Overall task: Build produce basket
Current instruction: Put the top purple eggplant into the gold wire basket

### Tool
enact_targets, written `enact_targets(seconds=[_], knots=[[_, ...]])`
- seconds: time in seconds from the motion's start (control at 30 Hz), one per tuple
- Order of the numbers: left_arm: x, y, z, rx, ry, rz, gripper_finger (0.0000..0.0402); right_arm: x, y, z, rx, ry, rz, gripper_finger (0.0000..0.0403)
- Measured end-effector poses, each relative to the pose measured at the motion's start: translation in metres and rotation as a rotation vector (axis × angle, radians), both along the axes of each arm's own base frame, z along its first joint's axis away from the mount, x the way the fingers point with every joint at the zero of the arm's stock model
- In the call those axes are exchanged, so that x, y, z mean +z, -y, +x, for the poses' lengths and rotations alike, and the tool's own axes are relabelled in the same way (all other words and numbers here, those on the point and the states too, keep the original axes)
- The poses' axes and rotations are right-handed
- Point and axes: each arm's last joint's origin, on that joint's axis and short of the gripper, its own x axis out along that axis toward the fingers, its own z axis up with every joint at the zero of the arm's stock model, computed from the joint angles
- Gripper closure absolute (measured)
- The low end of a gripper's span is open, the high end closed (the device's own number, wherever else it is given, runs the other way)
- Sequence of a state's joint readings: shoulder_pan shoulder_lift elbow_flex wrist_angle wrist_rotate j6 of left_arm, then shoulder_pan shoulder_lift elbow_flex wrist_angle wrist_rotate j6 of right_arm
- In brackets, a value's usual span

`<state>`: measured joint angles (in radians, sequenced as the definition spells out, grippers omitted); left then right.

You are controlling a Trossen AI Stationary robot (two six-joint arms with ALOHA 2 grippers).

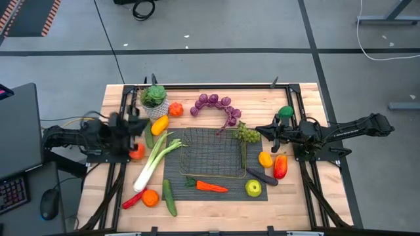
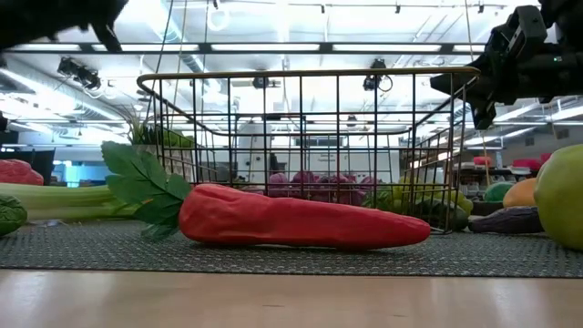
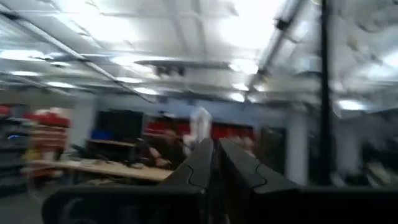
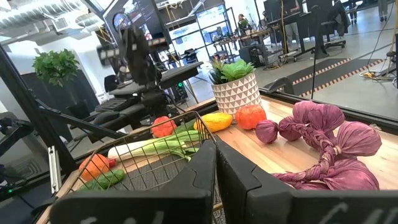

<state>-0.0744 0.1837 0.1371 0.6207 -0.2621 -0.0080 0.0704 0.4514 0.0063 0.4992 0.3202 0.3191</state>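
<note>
Since both my grippers, left gripper [image 1: 146,126] and right gripper [image 1: 261,129], are pinched shut on nothing, I'd guess the carrot [image 1: 211,187] near the basket [image 1: 211,176] is light, stiff and slick; grip mid-body.

1. Brass-coloured wire basket [image 1: 211,153] on dark ribbed mat [image 1: 257,195].
2. Orange carrot [image 1: 211,187], leafy green top.
3. White-green leek [image 1: 155,160].
4. Green grapes [image 1: 214,103].
5. White pot [image 4: 236,91], triangle-patterned.
6. Pale wooden table [image 1: 295,203].

An open robotics lab: exposed ceiling ducts with strip lights [image 2: 273,46], monitor-laden workbenches [image 4: 273,25], hazard-striped floor mat [image 1: 29,16] at ten o'clock.
</note>
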Motion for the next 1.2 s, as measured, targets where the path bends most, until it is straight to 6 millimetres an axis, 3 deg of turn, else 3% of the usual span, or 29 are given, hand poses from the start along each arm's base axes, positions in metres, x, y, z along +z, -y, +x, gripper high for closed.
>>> enact_targets(seconds=[0.07, 0.13, 0.27, 0.4, 0.63, 0.87, 0.97, 1.07, 1.2], knots=[[0.026, -0.001, -0.001, 0.025, -0.041, -0.013, 0.0366, 0.0, 0.0, 0.0, 0.001, 0.0, 0.0, 0.0383], [0.049, -0.001, 0.003, 0.035, -0.205, 0.014, 0.0366, 0.0, 0.0, 0.0, 0.001, 0.0, 0.0, 0.0383], [0.086, 0.001, 0.022, 0.026, -0.565, 0.017, 0.037, 0.001, 0.0, 0.0, 0.0, 0.006, 0.0, 0.0383], [0.119, 0.003, 0.05, 0.012, -0.73, -0.056, 0.0374, 0.002, 0.0, 0.0, -0.007, 0.025, 0.002, 0.0383], [0.163, 0.006, 0.093, 0.009, -0.723, -0.068, 0.0366, 0.025, 0.005, -0.007, -0.171, 0.28, 0.07, 0.0383], [0.191, 0.008, 0.118, 0.002, -0.675, -0.093, 0.0372, 0.038, 0.005, -0.01, -0.125, 0.418, 0.135, 0.0383], [0.197, 0.009, 0.122, 0.0, -0.662, -0.092, 0.0376, 0.055, 0.003, -0.005, -0.066, 0.421, 0.105, 0.0383], [0.201, 0.009, 0.122, 0.0, -0.655, -0.091, 0.0375, 0.09, 0.001, 0.004, -0.034, 0.353, 0.001, 0.0383], [0.204, 0.008, 0.119, -0.002, -0.639, -0.098, 0.037, 0.135, 0.002, 0.023, -0.052, -0.011, -0.117, 0.0383]])
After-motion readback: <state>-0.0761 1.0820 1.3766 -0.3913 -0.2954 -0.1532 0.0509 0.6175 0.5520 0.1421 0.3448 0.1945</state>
